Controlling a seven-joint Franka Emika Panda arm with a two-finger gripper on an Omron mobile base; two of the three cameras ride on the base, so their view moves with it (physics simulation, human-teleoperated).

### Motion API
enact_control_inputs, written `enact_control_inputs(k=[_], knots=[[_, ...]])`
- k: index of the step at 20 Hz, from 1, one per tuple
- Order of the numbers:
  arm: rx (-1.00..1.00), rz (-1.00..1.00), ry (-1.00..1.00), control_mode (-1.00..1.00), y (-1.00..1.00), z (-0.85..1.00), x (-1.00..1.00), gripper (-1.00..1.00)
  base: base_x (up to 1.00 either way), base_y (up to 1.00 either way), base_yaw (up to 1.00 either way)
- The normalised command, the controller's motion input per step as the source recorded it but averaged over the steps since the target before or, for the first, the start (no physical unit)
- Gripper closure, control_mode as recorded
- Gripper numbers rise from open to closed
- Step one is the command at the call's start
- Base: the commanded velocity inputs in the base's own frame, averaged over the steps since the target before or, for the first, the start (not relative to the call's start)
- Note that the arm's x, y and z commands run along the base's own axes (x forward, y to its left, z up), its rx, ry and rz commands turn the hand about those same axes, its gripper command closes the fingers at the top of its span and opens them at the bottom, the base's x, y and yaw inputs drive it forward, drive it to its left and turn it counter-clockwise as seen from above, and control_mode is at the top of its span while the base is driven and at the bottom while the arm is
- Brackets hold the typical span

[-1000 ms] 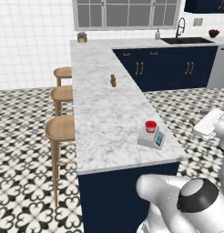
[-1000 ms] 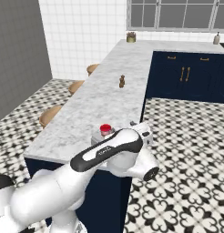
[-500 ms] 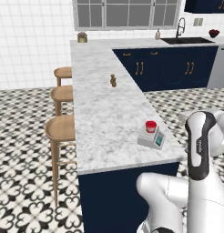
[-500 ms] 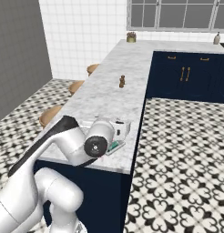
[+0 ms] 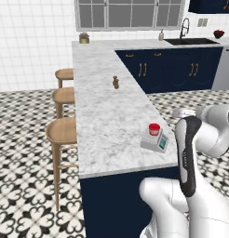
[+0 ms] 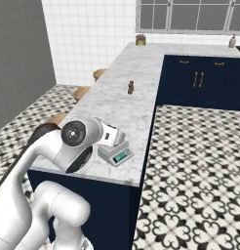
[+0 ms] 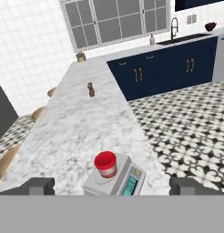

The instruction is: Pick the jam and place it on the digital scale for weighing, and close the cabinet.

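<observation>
The jam point(image 7: 105, 164) sits on the digital scale point(image 7: 114, 179) near the marble counter's point(image 5: 104, 116) corner. The gripper point(image 7: 112, 185) hangs wide open, holding nothing. Risk: a swinging elbow could knock the scale off the edge. Patterned floor tiles point(image 6: 195, 161), 3 stools point(image 5: 63, 131) alongside.

We count: one jam point(image 5: 154, 129) jar; one digital scale point(image 5: 154, 141); one small brown shaker point(image 5: 116, 82); three wooden stools point(image 5: 63, 131); one potted plant point(image 5: 84, 38); one sink faucet point(image 5: 183, 27).
</observation>
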Motion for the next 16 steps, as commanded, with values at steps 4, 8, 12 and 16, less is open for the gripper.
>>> enact_control_inputs(k=[4, 8, 12, 16], knots=[[-0.03, -0.01, 0.18, -1.00, 0.16, 0.18, -0.26, -1.00, 0.00, 0.00, 0.00], [-0.01, 0.01, 0.00, -1.00, 0.49, -0.05, -0.71, -1.00, 0.00, 0.00, 0.00], [0.00, 0.03, -0.04, -1.00, 0.51, -0.12, -0.55, -1.00, 0.00, 0.00, 0.00], [0.00, 0.00, -0.02, -1.00, 0.49, -0.08, -0.23, -1.00, 0.00, 0.00, 0.00]])
